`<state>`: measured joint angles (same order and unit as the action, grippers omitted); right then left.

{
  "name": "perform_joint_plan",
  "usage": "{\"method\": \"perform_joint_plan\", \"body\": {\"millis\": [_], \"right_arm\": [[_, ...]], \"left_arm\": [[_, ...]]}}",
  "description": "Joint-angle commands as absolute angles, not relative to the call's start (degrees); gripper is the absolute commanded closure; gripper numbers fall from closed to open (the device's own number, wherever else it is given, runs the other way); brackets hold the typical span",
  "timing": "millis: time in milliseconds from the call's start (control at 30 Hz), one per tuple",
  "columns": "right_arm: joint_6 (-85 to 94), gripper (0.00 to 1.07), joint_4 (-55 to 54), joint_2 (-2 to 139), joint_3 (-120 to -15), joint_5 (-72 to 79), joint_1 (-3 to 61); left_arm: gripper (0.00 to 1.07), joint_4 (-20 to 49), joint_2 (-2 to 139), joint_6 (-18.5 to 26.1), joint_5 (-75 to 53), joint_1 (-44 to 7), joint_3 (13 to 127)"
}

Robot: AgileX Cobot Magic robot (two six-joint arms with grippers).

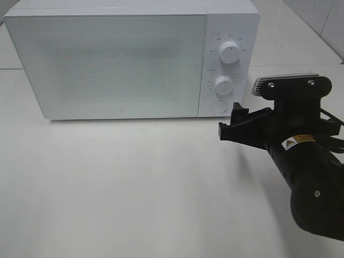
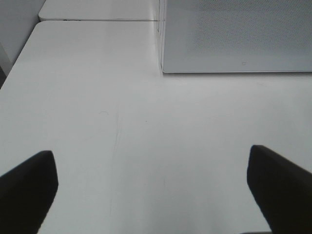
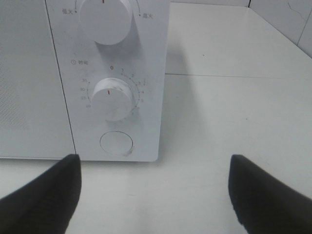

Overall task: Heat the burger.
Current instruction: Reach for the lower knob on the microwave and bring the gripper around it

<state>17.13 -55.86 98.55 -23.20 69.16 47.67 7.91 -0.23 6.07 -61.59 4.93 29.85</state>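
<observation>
Exterior high: white table (image 1: 134, 188) bears closed white microwave (image 1: 107, 59).

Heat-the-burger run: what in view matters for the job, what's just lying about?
Job: microwave, door shut; lower knob; round button; right gripper, open, facing the panel.
Idle: table; left gripper, open over it. No burger visible.

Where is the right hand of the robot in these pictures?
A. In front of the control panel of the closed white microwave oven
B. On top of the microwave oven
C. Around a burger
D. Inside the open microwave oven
A: the open black right hand hovers in front of the upper round white knob, the lower round white knob and the round white button of the white box-shaped microwave oven, whose door is shut.
</observation>
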Motion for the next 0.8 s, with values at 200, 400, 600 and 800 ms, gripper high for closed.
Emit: {"method": "perform_joint_plan", "body": {"millis": [200, 400, 600, 800], "right_arm": [[17.99, 0.30, -55.41, 99.47, -27.62, 74.77, 47.78], [20.57, 0.31, -55.23, 100.38, -31.00, 74.26, 47.61], [20.34, 0.31, -52.14, 104.68, -34.15, 73.05, 45.61], [20.28, 0.31, -51.22, 106.23, -36.04, 73.11, 44.98]], "left_arm": [[0.09, 7.68, -1.15, 6.13, -61.54, 4.93, 29.68], [0.09, 7.68, -1.15, 6.13, -61.54, 4.93, 29.68], [0.09, 7.68, -1.15, 6.13, -61.54, 4.93, 29.68], [0.09, 7.68, -1.15, 6.19, -61.54, 4.93, 29.68]]}}
